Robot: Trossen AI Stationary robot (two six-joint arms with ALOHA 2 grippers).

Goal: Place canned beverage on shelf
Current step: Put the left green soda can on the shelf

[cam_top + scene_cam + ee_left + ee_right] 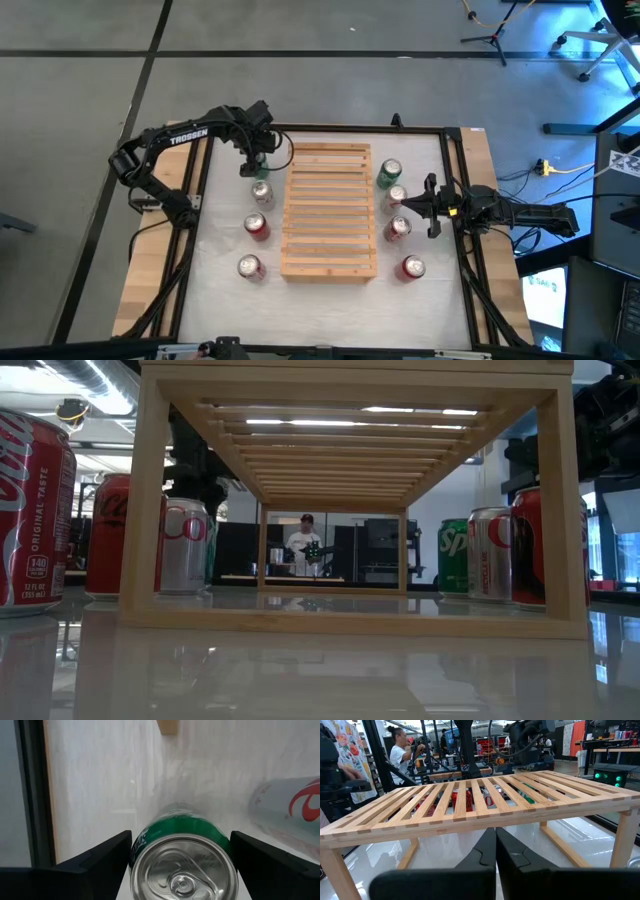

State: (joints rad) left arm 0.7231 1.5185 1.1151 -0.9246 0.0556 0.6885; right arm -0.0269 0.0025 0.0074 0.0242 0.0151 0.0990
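Left gripper [180,865] stood spread wide around an upright green can [183,855], one finger on each side of it and a sliver of gap showing at each; no squeeze was evident. The green can stood on the white table [225,290] just off the shelf's [328,210] far left corner, beside a silver can [262,192]. The green can had a bright aluminium top with a pull tab and a glossy printed wall. It was judged rigid but thin-walled, smooth and slippery, fairly heavy if full; a grip at mid-height across the round wall looked best. Right gripper [403,208] waited off the shelf's right side, fingers pressed together, holding nothing.
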